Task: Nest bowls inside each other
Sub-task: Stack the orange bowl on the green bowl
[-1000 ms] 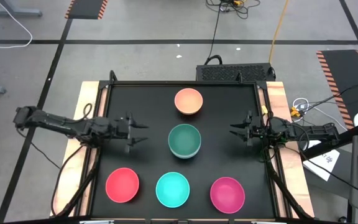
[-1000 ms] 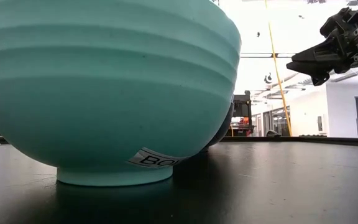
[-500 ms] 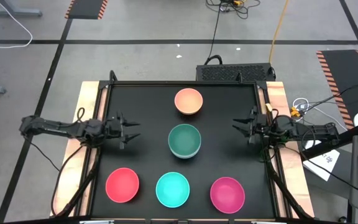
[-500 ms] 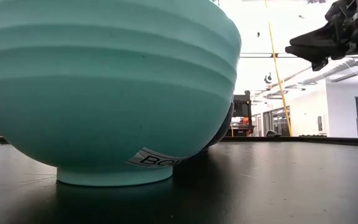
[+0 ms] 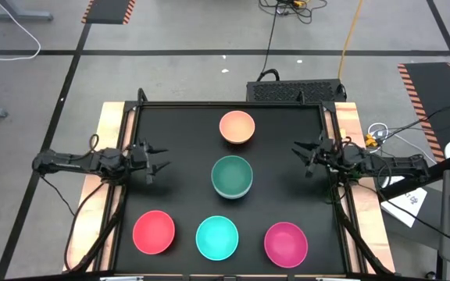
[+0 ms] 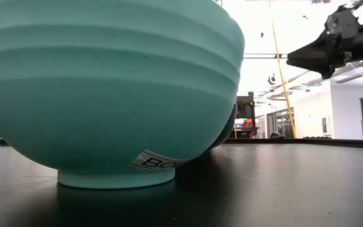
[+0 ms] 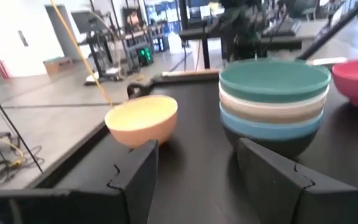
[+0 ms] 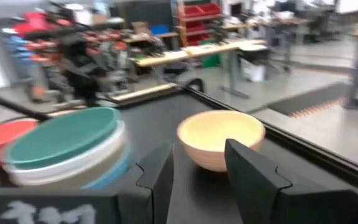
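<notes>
Black worktop (image 5: 186, 133) sits on a grey shop floor with taped lines and cables around it. Dead centre is a stack of nested bowls (image 5: 232, 176) with the dark green one on top; from the left wrist camera you can see white, olive-grey, blue and black layers under it (image 7: 272, 102). Peach-orange bowl (image 5: 237, 126) stands alone at 12 o'clock from the stack, close but not touching. Along the near edge, well apart from each other: red-pink bowl (image 5: 153, 232) at about 7 o'clock, turquoise bowl (image 5: 216, 238) at 6, magenta bowl (image 5: 286, 243) at about 5.

Left pincer (image 5: 159, 159) hovers at 9 o'clock by the worktop's edge, fingers spread, holding nothing. Right pincer (image 5: 301, 158) hangs at 3 o'clock by the opposite edge, also spread and empty. Both point inward at the stack.
</notes>
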You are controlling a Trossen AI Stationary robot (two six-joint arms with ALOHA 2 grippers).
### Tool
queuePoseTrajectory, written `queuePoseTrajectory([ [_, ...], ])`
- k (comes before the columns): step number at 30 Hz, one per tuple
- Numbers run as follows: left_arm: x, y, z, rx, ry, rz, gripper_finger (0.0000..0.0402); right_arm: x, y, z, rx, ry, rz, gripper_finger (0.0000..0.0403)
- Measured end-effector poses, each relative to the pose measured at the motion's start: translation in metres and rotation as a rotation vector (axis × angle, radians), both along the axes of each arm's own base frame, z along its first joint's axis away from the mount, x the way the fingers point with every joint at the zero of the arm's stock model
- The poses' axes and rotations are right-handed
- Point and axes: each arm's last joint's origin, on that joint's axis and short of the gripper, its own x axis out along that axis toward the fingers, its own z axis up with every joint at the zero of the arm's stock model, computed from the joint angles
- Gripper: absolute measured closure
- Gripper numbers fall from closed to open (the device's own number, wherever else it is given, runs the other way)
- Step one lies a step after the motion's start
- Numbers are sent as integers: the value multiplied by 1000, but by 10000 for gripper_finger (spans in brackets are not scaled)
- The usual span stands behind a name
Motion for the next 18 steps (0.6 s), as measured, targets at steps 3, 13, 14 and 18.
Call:
queuePoseTrajectory([
  [3, -4, 0, 8, 1, -41, -7, 176, 6, -5, -3, 25, 42, -51, 266],
  [13, -5, 0, 4, -30, 8, -27, 176, 47, -35, 40, -7, 108, -89, 266],
  [14, -5, 0, 4, -36, 10, -27, 176, 52, -41, 46, -10, 121, -104, 266],
  [18, -5, -1, 3, -50, 13, -36, 176, 75, -74, 67, 38, 173, -102, 266],
])
